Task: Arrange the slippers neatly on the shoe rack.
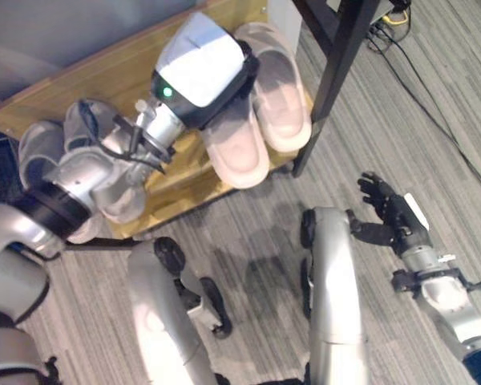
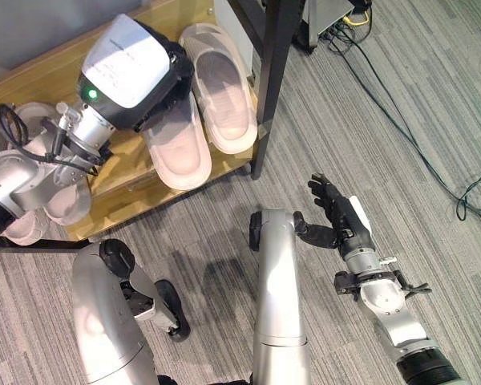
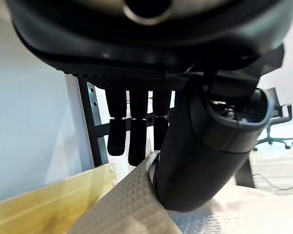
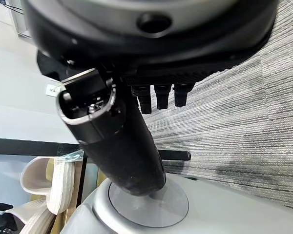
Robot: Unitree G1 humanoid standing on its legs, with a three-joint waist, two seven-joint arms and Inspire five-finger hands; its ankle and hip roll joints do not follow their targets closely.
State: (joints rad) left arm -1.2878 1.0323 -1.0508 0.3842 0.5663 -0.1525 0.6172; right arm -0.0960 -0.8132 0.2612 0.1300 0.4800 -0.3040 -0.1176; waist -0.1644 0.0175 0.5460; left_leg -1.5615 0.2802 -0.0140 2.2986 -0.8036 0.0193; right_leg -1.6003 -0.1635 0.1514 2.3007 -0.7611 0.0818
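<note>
On the shoe rack (image 1: 184, 188), left hand (image 3: 136, 131) grips a slipper (image 1: 236, 148), squaring the pair; right hand (image 1: 389, 212) idle, fingers apart.

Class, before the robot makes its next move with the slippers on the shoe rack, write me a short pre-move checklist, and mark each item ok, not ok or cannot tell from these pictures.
1. Left hand is at the pink slippers on the shoe rack: ok; its thumb rests against a slipper's textured edge.
2. Left hand has a firm hold: cannot tell; the fingers hang straight, and the contact under the hand is hidden.
3. Pink slippers lie side by side, toes pointing the same way: ok.
4. Grey slippers on the rack are neat: cannot tell; the left arm covers much of them.
5. Right hand is out of the way: ok; it is open above the carpet, holding nothing.
</note>
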